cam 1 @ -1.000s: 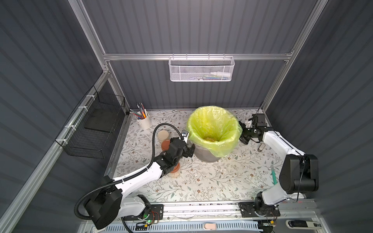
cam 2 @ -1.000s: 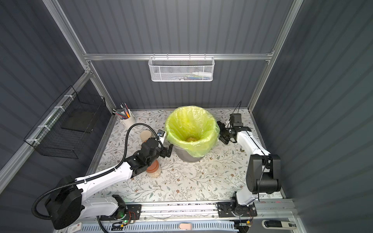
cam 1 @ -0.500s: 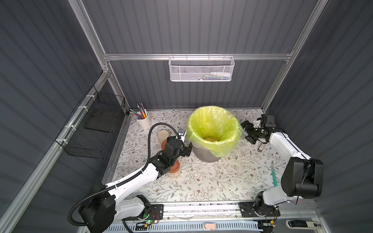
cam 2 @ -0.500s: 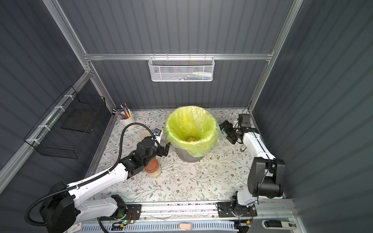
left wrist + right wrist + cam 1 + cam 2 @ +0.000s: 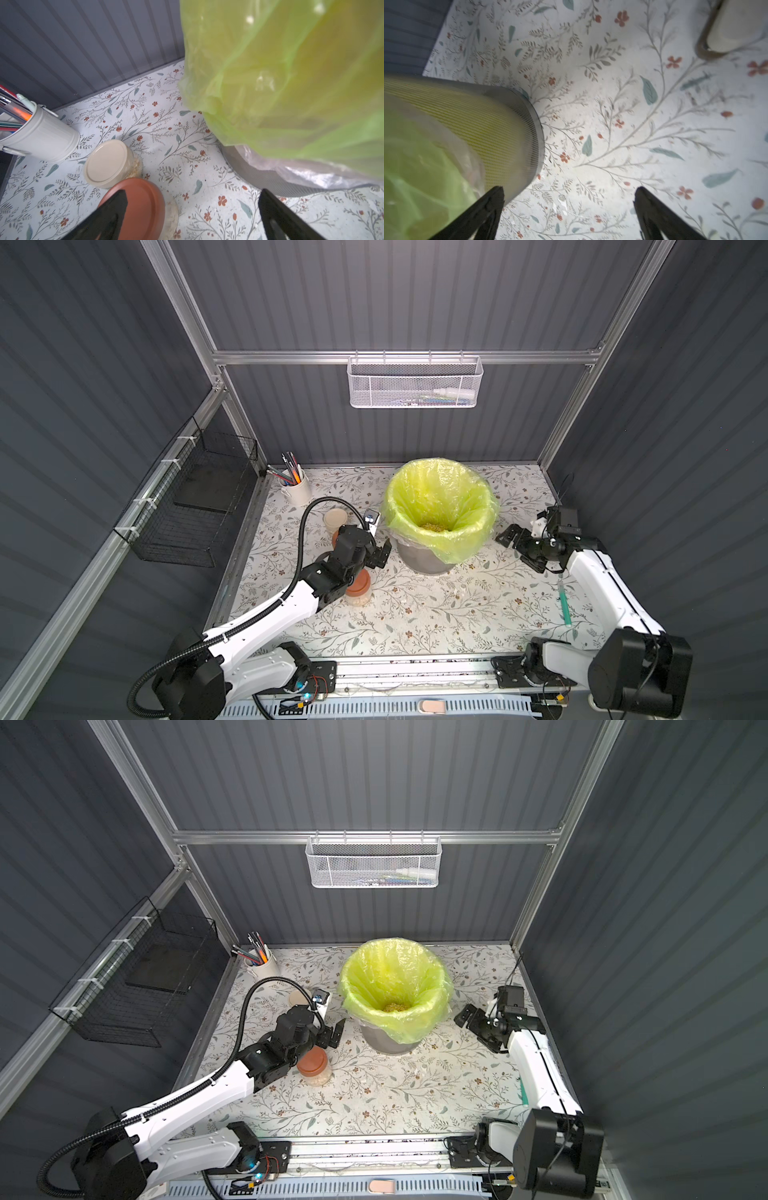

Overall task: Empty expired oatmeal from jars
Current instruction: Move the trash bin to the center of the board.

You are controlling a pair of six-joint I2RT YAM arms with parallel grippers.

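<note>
Your left gripper [image 5: 192, 194] hangs wide, empty, by the terracotta-lidded jar [image 5: 137, 207]; the bagged bin [image 5: 419, 562] crowds it (right gripper [image 5: 569, 190] likewise wide, beside the bin).

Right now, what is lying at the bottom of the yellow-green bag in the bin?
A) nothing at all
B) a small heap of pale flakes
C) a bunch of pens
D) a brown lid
B: in both top views a small heap of pale oatmeal lies at the bottom of the yellow-green bag.
</note>
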